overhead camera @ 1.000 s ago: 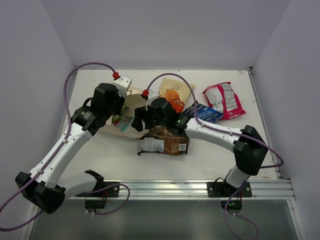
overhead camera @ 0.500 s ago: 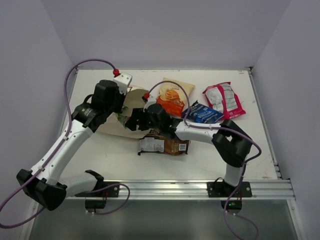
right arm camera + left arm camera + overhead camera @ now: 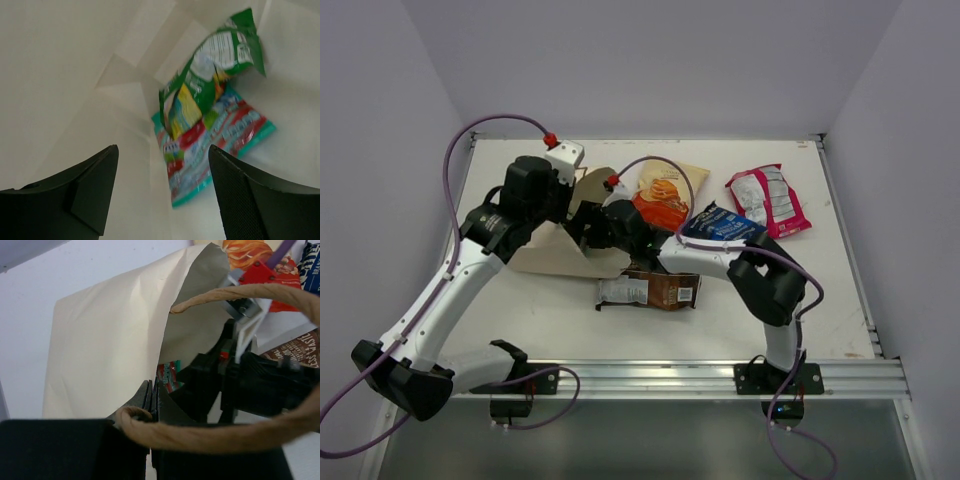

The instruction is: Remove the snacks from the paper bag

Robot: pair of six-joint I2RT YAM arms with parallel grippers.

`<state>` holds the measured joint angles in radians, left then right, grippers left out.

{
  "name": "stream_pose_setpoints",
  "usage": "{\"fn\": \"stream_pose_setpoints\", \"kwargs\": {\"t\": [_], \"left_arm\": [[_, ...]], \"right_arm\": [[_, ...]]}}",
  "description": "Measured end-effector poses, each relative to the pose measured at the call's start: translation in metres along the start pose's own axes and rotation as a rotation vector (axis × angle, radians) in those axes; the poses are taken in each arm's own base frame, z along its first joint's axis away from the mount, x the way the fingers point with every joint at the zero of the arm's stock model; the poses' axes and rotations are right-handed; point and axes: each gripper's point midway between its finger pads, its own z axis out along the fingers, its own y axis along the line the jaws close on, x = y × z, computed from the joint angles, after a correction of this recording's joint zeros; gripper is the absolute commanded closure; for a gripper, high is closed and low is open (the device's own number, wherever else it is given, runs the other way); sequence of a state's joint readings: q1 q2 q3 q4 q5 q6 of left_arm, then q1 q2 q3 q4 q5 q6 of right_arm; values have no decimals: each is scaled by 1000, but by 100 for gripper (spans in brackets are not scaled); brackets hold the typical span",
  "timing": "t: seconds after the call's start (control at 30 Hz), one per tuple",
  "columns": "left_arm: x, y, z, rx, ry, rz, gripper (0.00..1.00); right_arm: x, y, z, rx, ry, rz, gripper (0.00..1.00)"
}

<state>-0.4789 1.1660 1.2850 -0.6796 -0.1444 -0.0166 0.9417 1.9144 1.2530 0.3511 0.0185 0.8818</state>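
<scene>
The tan paper bag [image 3: 560,255] lies on its side, mouth toward the right. My left gripper [image 3: 564,208] is shut on the bag's upper rim [image 3: 151,395], and a cord handle [image 3: 240,292] loops over it. My right gripper [image 3: 584,231] is open and reaches into the bag's mouth. Its view shows the inside of the bag. There the small green packet [image 3: 220,70] lies on the teal candy pack [image 3: 215,145], just ahead of the open right gripper [image 3: 162,150]. A bit of the teal pack shows in the left wrist view [image 3: 170,376].
Four snacks lie on the table outside the bag: the orange-and-cream chips [image 3: 666,196], the dark blue packet [image 3: 725,226], the pink-and-white packet [image 3: 769,201] at the back right, and the long dark brown packet [image 3: 650,290] under the right forearm.
My right gripper has moved left from above the brown packet into the bag's mouth. The left gripper has raised the rim, and the bag's top side now hides the packets inside from above.
</scene>
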Motion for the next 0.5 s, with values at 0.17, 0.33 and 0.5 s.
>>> {"fn": "stream_pose_setpoints", "kwargs": {"t": [0.17, 0.33, 0.5], "left_arm": [[0, -9, 0, 44, 0, -18, 100], [-1, -17, 0, 88, -5, -35, 100], [1, -25, 0, 128, 3, -52, 100]], "right_arm": [[-3, -7, 30, 32, -30, 18, 21], [4, -18, 64, 71, -18, 33, 20], [12, -33, 84, 123, -8, 50, 24]]}}
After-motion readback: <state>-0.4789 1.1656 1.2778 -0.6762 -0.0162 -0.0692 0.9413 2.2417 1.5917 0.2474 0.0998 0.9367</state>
